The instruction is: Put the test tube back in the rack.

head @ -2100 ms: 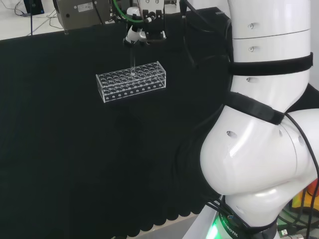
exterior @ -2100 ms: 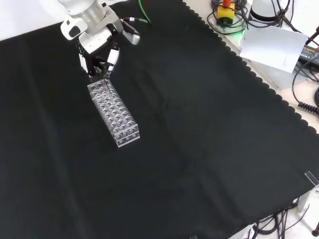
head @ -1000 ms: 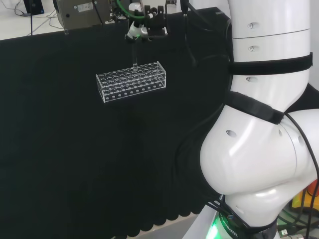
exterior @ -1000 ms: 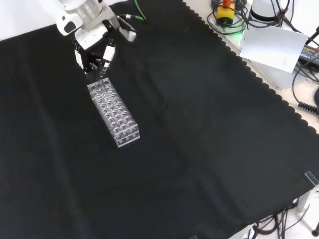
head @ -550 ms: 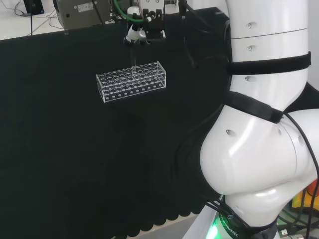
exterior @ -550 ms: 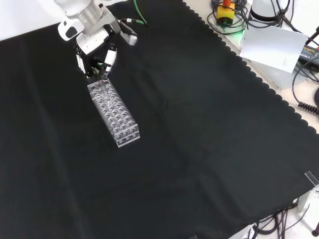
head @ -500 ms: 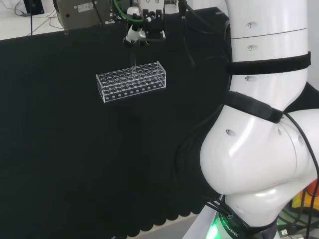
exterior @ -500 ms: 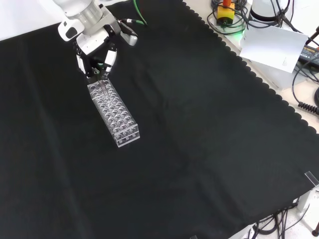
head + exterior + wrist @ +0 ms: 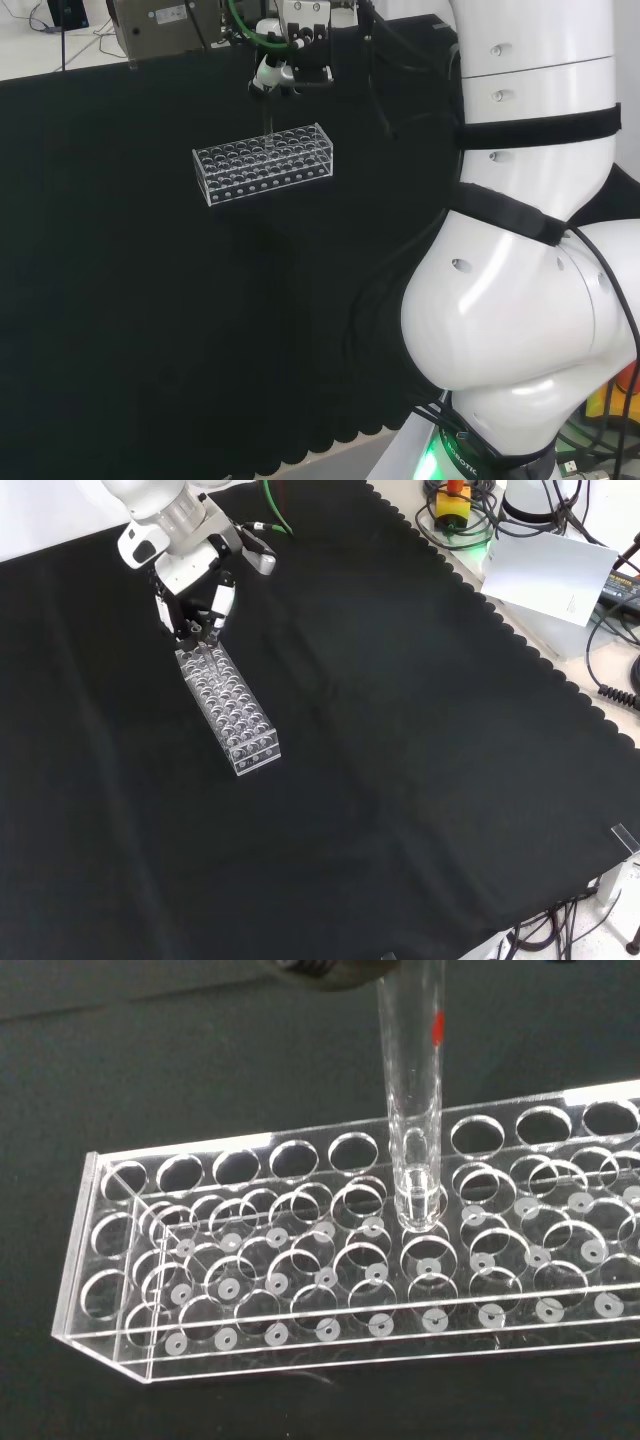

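Head cam: behind/above arm base, looking over the black cloth bench. Front cam looks down opposite. Wrist cam sits close; all 3 share the clear plastic many-holed rack.

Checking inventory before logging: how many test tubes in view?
1. The test tube stands upright with its lower end in a hole of the clear rack, under the hand. Other visible rack holes look empty; part of the rack is cut off.

Bench under black cloth, clear test tube rack lying on it
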You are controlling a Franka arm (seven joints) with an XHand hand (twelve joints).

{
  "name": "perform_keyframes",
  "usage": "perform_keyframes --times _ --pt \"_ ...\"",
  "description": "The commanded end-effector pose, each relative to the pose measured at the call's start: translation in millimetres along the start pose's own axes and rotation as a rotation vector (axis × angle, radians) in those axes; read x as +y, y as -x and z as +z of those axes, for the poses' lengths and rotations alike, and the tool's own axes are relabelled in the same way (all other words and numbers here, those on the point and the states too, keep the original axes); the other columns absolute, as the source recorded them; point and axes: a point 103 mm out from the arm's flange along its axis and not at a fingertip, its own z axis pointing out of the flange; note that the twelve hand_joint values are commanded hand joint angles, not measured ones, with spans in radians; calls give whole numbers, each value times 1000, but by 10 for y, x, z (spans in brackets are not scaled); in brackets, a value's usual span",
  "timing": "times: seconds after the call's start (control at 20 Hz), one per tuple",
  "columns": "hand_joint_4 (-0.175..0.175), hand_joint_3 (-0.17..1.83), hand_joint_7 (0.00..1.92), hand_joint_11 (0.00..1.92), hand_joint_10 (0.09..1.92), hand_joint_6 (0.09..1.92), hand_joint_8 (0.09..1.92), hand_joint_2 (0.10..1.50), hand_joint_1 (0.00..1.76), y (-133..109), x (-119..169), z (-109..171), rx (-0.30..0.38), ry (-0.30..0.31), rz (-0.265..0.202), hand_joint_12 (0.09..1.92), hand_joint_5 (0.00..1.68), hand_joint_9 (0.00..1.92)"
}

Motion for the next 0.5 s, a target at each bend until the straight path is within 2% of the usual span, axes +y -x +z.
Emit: perform_keyframes --times 0.05,0.3,0.4,0.5 --pt "-175 -175 1355 1472 87 234 701 1030 1430 20 -5 33 1 -10 1 746 1295 1540" --pt "-175 -175 1355 1472 87 234 701 1030 1430 29 16 166 13 -27 3 746 1295 1540" --pt "-175 -175 1355 1472 87 233 701 1030 1430 19 33 214 9 -34 30 746 1296 1540" --pt "-175 -175 1355 1472 87 233 701 1030 1430 8 50 252 11 -36 31 746 1296 1540"
